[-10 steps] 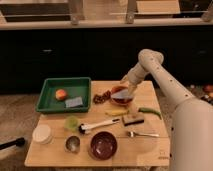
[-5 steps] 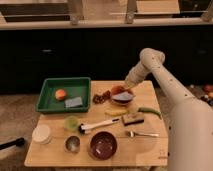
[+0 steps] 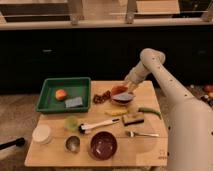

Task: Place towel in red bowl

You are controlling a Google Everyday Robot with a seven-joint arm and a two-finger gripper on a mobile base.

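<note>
Filling the lower right corner, the robot's white body [image 3: 192, 135] is running off the picture's edge and hiding that end of the wooden table [image 3: 55, 156]. Nearest on the table, a dark maroon bowl [image 3: 103, 145] is sitting beside a small metal cup [image 3: 73, 144], with a white lidded tub [image 3: 42, 134] to the left and a fork [image 3: 142, 134] to the right. Further back, a white-handled brush [image 3: 98, 125], a green cup [image 3: 72, 122], a brown block [image 3: 133, 118] and a green pepper [image 3: 149, 112] are lying. Beyond, a green tray [image 3: 50, 92] is holding an orange fruit [image 3: 61, 94] and a flat grey-blue pad [image 3: 74, 102]. At the far edge the gripper [image 3: 129, 88] is hanging over the red bowl [image 3: 123, 95]; a dark greyish patch inside may be the towel [image 3: 123, 98], though it is hard to make out.
</note>
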